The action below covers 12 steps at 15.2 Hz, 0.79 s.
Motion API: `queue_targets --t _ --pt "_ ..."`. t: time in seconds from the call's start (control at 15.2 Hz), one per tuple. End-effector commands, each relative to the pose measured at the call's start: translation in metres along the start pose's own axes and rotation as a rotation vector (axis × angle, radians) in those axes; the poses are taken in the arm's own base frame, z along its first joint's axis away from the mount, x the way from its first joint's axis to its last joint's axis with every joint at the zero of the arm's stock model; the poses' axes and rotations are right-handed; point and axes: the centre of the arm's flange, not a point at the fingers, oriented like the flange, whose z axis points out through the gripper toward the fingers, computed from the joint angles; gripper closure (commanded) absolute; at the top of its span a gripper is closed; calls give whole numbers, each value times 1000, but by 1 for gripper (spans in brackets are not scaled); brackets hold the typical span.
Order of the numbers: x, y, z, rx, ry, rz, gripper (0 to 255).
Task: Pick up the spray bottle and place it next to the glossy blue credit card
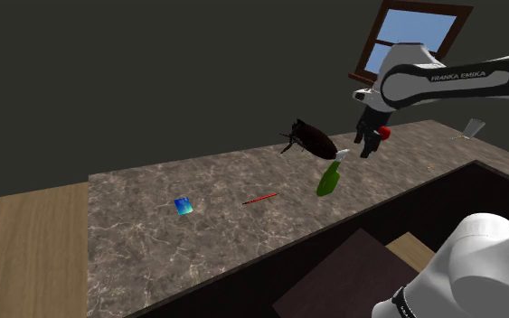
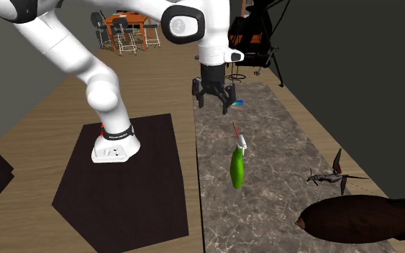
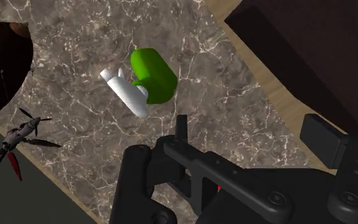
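A green spray bottle (image 1: pixel 327 180) with a white sprayer head (image 3: pixel 128 94) stands upright on the marbled countertop (image 1: pixel 153 235). In the second exterior view the spray bottle (image 2: pixel 237 167) rests near the counter's middle. The blue credit card (image 1: pixel 183 206) lies flat well off toward the shoulder view's left; the card (image 2: pixel 239 102) peeks out just behind the hand. My gripper (image 2: pixel 214 98) hangs open above the counter with nothing between its fingers. It hovers over the bottle (image 3: pixel 153 75) without touching it, as gripper (image 1: pixel 368 143) shows.
A thin red pen (image 1: pixel 260 198) lies between bottle and card. A dark airship model (image 2: pixel 355 218) and a small aircraft model (image 2: pixel 330 176) sit beyond the bottle. The counter's edge drops to a wooden floor with a dark mat (image 2: pixel 121 172).
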Motion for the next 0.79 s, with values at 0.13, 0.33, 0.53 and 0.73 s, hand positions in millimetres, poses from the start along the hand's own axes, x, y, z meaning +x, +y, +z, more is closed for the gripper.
queue_targets --t 0.13,0.33,0.53,0.73 --pt "5 42 31 -7 6 -185 0" --pt "13 73 53 -10 12 -318 0" --pt "24 100 73 -12 17 -438 0" --pt "24 101 89 -12 17 -438 0"
